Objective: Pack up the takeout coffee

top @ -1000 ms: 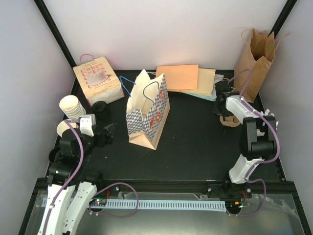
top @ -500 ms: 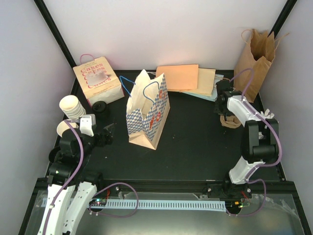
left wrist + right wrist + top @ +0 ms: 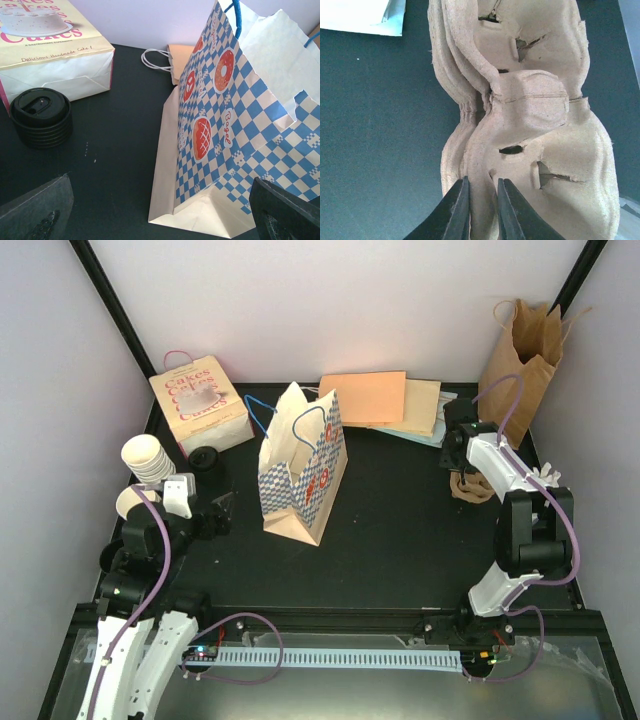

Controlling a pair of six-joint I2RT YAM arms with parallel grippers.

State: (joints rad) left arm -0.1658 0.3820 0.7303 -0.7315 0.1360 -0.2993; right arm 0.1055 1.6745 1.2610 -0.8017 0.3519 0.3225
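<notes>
Black table bears pulp carrier stack, right jaws pinching its edge.

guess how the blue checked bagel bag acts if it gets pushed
Likely tips: the blue checked bag stands tall on a narrow folded base and leans. Probably floppy too: its thin paper mouth looks creased, so the walls should buckle under a push.
</notes>
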